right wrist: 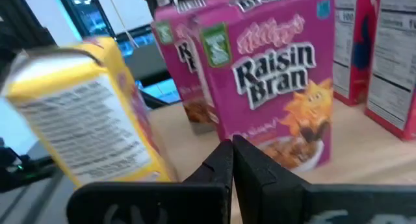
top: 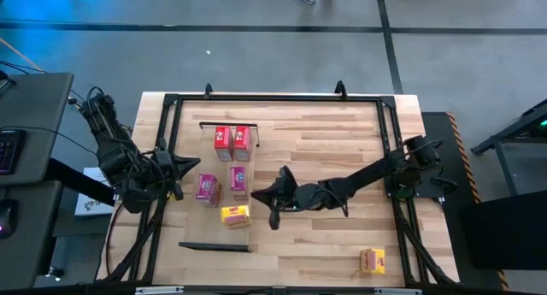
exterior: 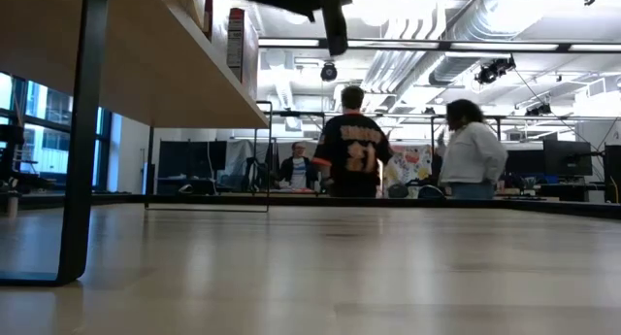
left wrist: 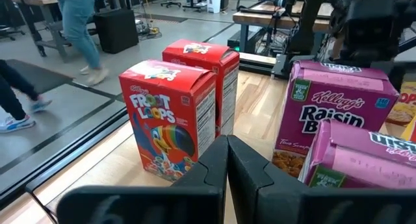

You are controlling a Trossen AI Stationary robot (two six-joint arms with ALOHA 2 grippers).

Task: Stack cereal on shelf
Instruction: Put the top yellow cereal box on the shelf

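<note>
In the high view, two red cereal boxes (top: 232, 138) stand side by side at the far end of the shelf (top: 214, 233). Two pink boxes (top: 224, 185) stand mid-shelf, and a yellow box (top: 235, 215) sits nearer. Another yellow box (top: 371, 261) lies on the tabletop near the right corner. My left gripper (top: 192, 165) is shut, left of the pink boxes; its wrist view shows the red boxes (left wrist: 169, 117) and the pink boxes (left wrist: 338, 113) ahead. My right gripper (top: 267, 195) is shut, right of the pink and yellow boxes; its wrist view faces a pink box (right wrist: 273, 74) and the yellow box (right wrist: 84, 113).
Black frame rails (top: 273, 98) border the tabletop. The shelf's thin black end rails (top: 226, 124) stand at its short ends, and its leg (exterior: 82, 131) shows in the low view. Bare tabletop (top: 342, 141) lies right of the shelf. People (exterior: 351, 146) stand in the room beyond.
</note>
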